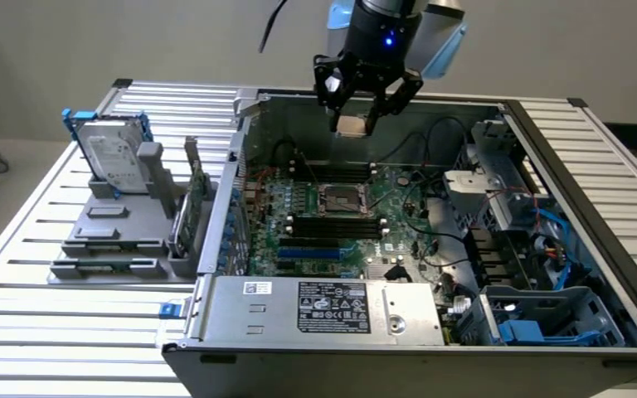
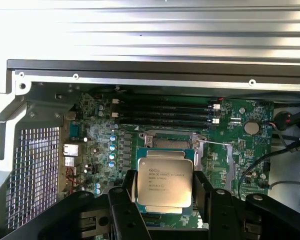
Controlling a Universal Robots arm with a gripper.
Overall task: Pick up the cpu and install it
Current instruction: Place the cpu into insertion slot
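Note:
My gripper (image 1: 354, 124) hangs above the open computer case, near its back wall, shut on the cpu (image 1: 353, 125), a small flat square chip with a pale silvery top. In the wrist view the cpu (image 2: 164, 181) sits level between the black fingers (image 2: 121, 200), printed side facing the camera. Below it lies the green motherboard (image 1: 391, 217) with its dark metal-framed socket (image 1: 340, 199); the socket (image 2: 171, 141) shows just beyond the chip's edge. The chip is held well above the board, touching nothing.
The case (image 1: 584, 207) has tall walls, cables and a blue drive cage (image 1: 551, 319) on the exterior view's right. A power supply (image 1: 318, 308) sits at the front. On the slatted table (image 1: 31, 282) a grey holder (image 1: 114, 224) carries a hard drive (image 1: 114, 153).

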